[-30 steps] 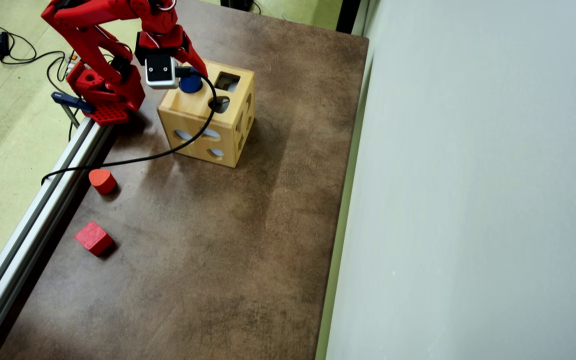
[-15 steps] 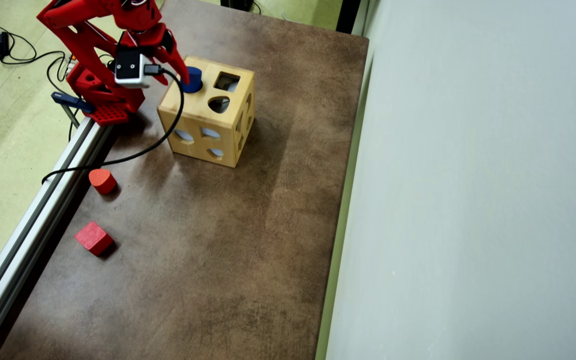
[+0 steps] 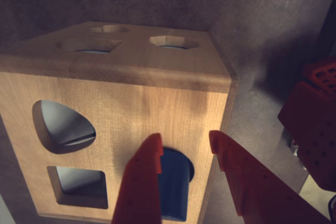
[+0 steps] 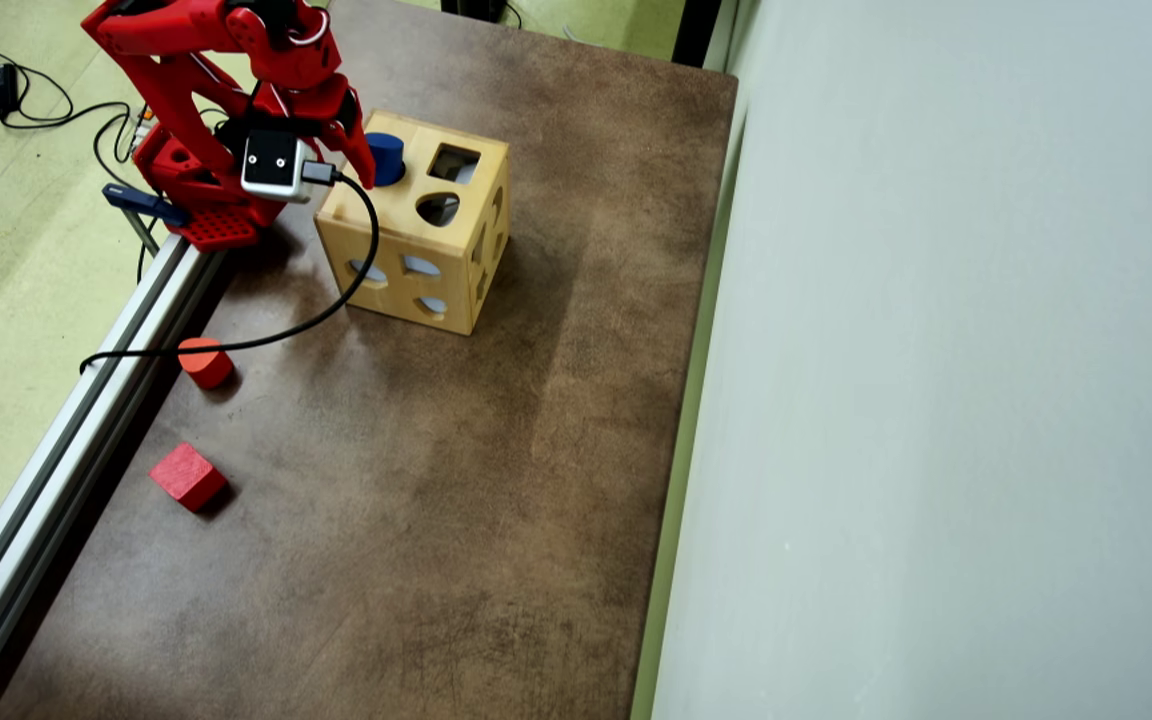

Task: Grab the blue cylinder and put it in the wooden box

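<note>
The blue cylinder [image 3: 173,187] [image 4: 386,156] stands upright in a round hole in the top of the wooden box [image 3: 131,108] [image 4: 416,240], with much of its body sticking out above the face. My red gripper [image 3: 185,137] [image 4: 366,168] is open and straddles it. In the wrist view the left finger [image 3: 142,182] lies against the cylinder's side, and the right finger [image 3: 236,171] stands apart from it over the box's edge. The overhead view shows the gripper at the box's left top corner, with only one finger showing.
A red rounded block [image 4: 204,362] and a red cube [image 4: 187,476] lie on the brown table near its left edge. An aluminium rail [image 4: 56,450] runs along that edge. The arm's base [image 4: 206,190] sits left of the box, and a black cable [image 4: 336,290] droops across the box's front. A pale wall [image 4: 936,400] bounds the right.
The wrist has shifted slightly left at the box's left top corner. The blue cylinder now stands exposed in the round hole.
</note>
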Controlling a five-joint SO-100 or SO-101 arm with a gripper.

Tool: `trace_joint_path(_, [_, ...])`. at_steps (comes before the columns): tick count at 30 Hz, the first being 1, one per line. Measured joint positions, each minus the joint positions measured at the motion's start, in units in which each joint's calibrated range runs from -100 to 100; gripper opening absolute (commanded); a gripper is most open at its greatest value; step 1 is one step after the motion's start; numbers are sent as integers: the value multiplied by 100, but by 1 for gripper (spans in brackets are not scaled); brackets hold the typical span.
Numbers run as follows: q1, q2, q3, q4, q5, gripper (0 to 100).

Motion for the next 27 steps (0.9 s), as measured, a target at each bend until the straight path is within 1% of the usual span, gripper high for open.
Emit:
trace_joint_path(7, [-36,0,0,-266,0,11])
trace_joint_path(18, [-79,424,0,-282,0,11])
trace_joint_path(27, [-647,458,0,-282,0,11])
